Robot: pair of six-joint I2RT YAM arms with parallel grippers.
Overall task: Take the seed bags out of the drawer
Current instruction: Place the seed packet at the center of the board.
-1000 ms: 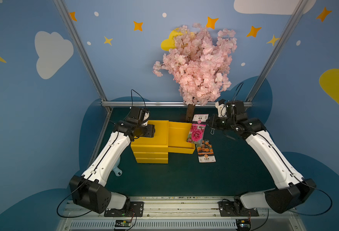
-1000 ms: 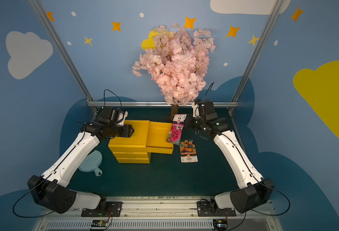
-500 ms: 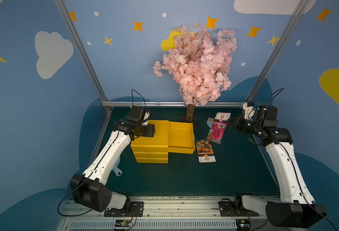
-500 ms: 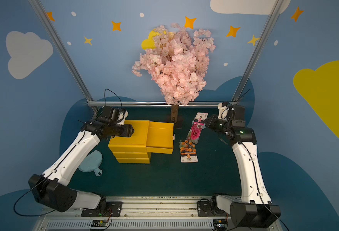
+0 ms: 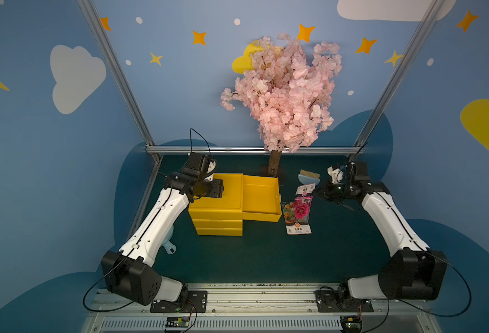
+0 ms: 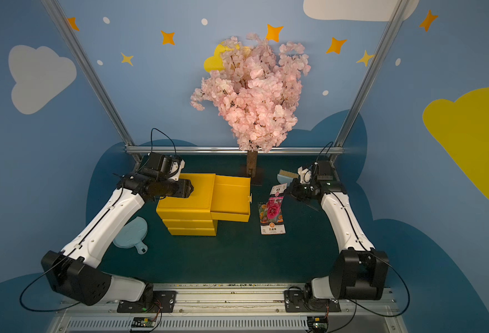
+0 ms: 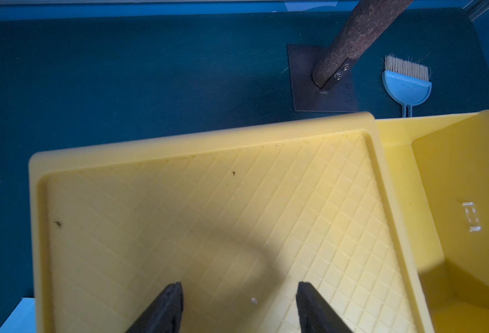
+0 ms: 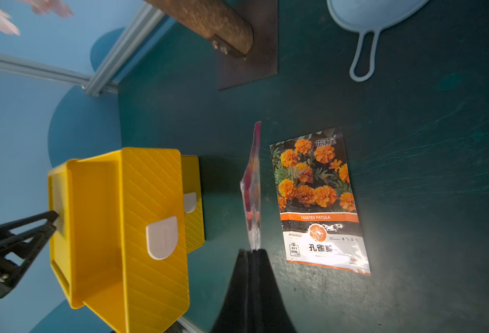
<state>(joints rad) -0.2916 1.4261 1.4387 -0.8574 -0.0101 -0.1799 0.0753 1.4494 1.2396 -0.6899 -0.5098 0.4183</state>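
The drawer (image 5: 260, 196) (image 6: 231, 193) is the top tray of the yellow cube, pulled out to the right, and no bag shows inside it. My right gripper (image 5: 319, 190) (image 8: 252, 253) is shut on one end of the pink-flower seed bag (image 5: 302, 204) (image 8: 253, 184). That bag hangs edge-on just right of the drawer. It is close over the marigold seed bag (image 5: 298, 226) (image 8: 318, 201), which lies flat on the green mat. My left gripper (image 5: 220, 188) (image 7: 239, 291) is open and holds nothing, low over the cube's ribbed top.
A light-blue brush (image 5: 309, 177) (image 7: 406, 86) lies behind the bags. The blossom tree's trunk (image 5: 273, 164) stands on a dark plate behind the drawer. A light-blue dustpan (image 6: 130, 233) lies left of the cube, under my left arm. The two lower drawers (image 5: 218, 226) are closed.
My right gripper carried the pink-flower bag from over the drawer out to the right, then down towards the marigold bag. The left arm stayed where it was.
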